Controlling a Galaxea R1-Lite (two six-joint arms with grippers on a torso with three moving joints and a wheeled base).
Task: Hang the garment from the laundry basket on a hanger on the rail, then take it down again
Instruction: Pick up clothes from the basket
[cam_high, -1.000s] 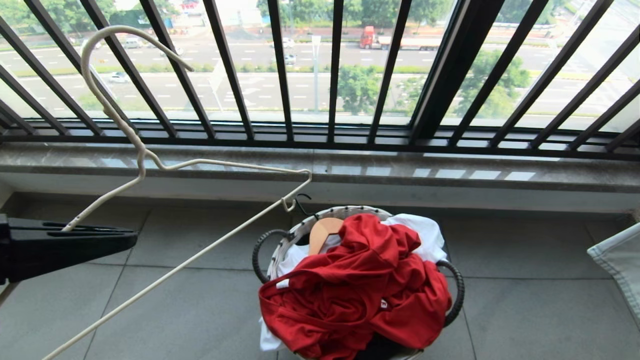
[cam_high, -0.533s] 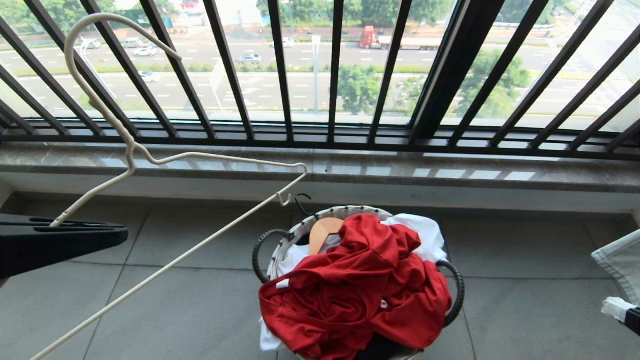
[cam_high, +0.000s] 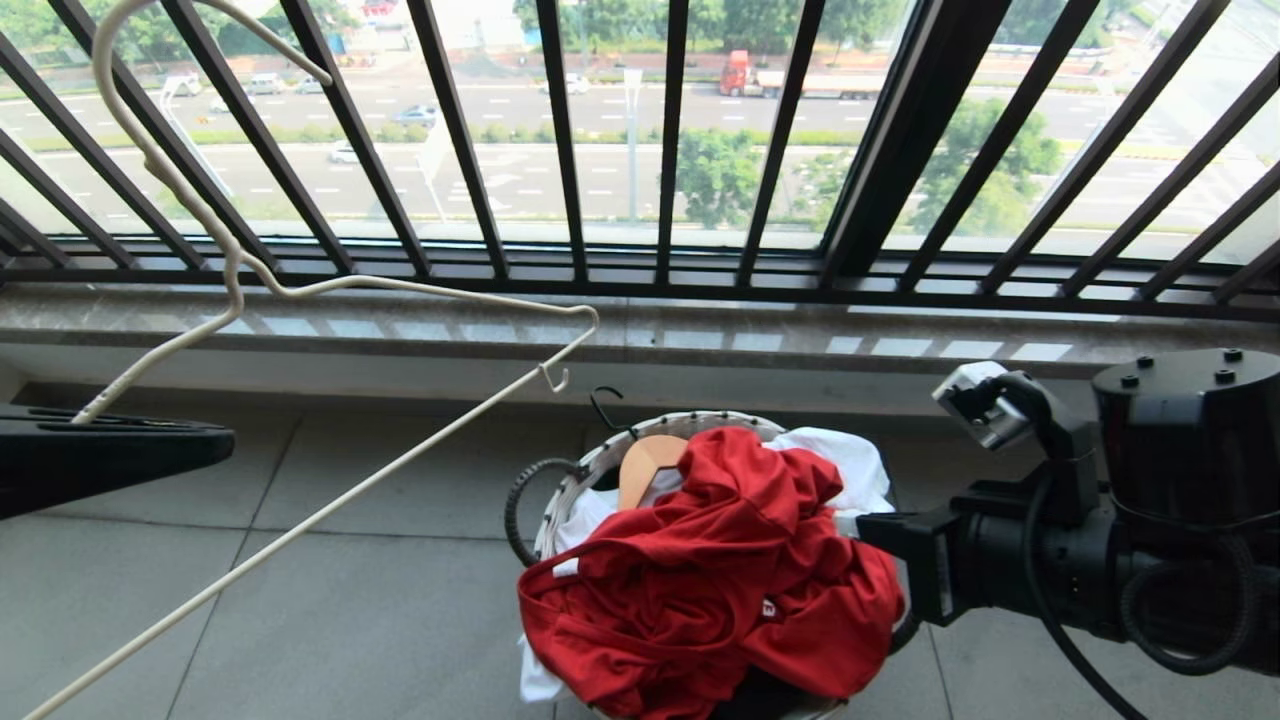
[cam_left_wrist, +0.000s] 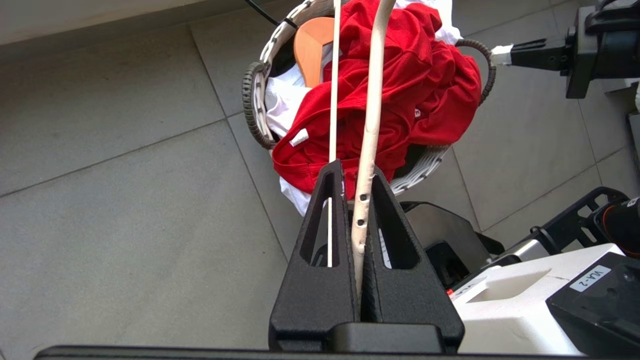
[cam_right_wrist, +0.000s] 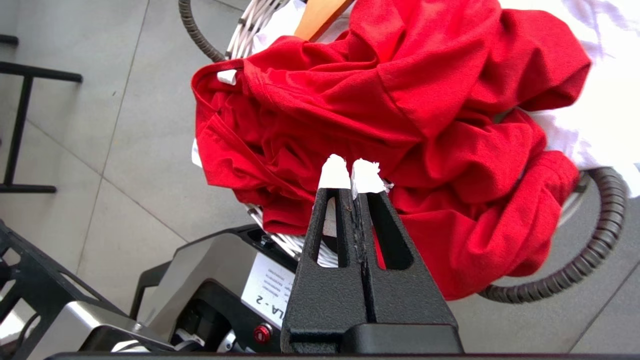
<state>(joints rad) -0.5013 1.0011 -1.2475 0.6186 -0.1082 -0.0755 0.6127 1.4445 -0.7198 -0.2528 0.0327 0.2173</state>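
Jaws of the left gripper (cam_left_wrist: 359, 200) clamp the hanger (cam_high: 300, 290), the right gripper (cam_right_wrist: 352, 175) pressed together empty over the red T-shirt (cam_right_wrist: 400, 110), visible from both head and wrist, above grey floor tiles (cam_high: 380, 600).

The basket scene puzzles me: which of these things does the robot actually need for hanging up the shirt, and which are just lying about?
Part of the job:
- red T-shirt, heaped on top
- laundry basket
- white wire hanger, clamped in the left gripper
- right gripper, fingers shut, beside the shirt

Just lying about:
- wooden hanger in the basket
- white clothing under the shirt
- window railing
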